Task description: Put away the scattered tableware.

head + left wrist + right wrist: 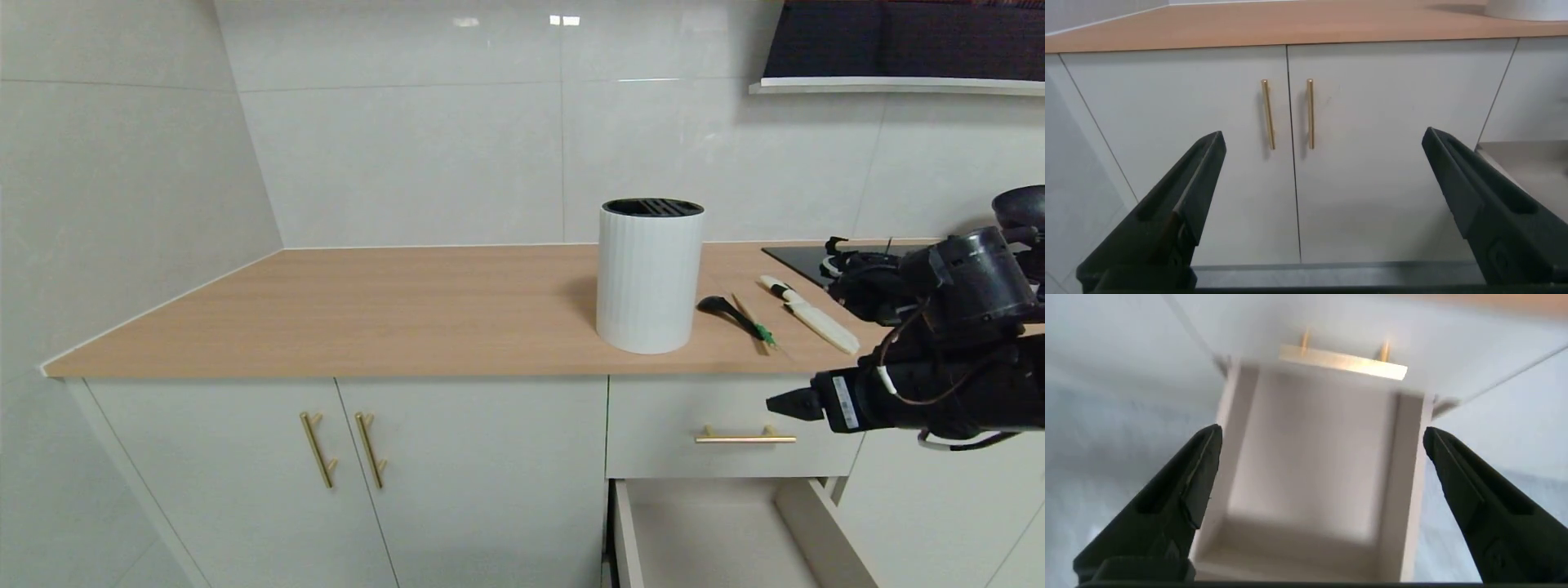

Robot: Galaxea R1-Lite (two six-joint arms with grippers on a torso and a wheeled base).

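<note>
Tableware lies on your counter, right of the holder: spoon, chopsticks, knife, side by side. Below, the bottom drawer stands open. Your right gripper hangs above it, jaws spread. Your left gripper faces the cabinet doors, spread too.

white holder on counter; ladle, knife beside it; drawer open

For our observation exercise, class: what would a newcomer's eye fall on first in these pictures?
A tall white ribbed holder with a black slotted top stands on the wooden countertop. Just to its right lie a black ladle, chopsticks and a white-bladed knife. Below them a drawer stands pulled out, with the open right gripper facing into it.
</note>
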